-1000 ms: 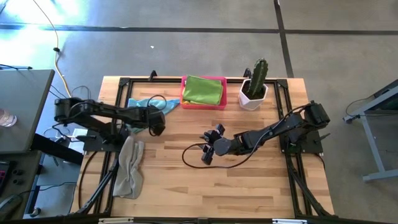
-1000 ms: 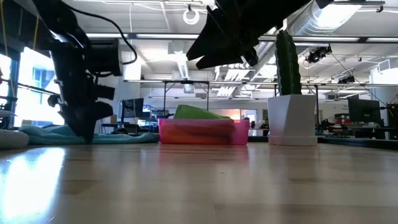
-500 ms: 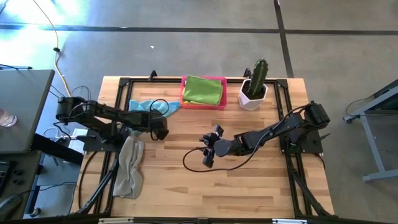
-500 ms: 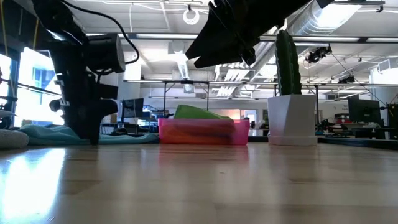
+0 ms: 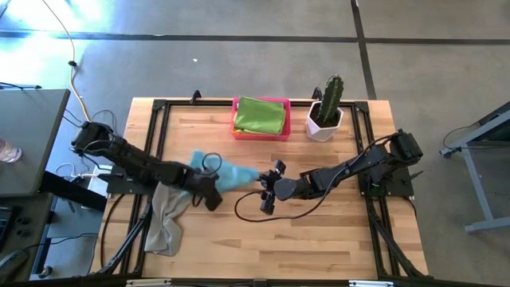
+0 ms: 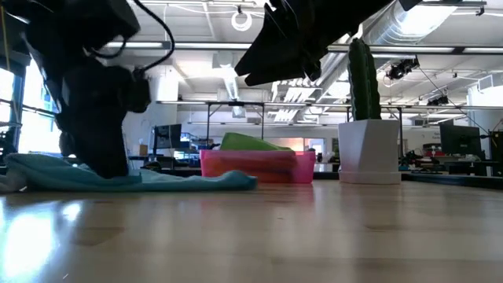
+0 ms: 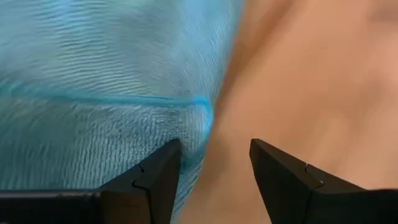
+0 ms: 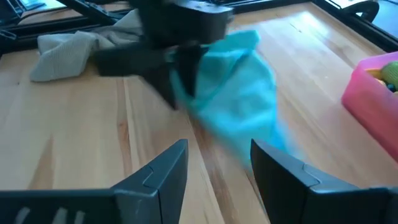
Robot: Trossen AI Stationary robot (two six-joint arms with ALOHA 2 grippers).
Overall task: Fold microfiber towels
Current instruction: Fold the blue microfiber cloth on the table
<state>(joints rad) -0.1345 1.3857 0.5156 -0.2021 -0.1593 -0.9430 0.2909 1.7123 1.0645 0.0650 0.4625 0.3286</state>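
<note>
Left tool down on desk, fingers parted, blue towel lying under and ahead of it; grip cannot be told. Right tool just beyond towel's far edge, raised, part open, nothing held. Grey towel beside left arm. Green towel in pink tray; potted cactus alongside.
</note>
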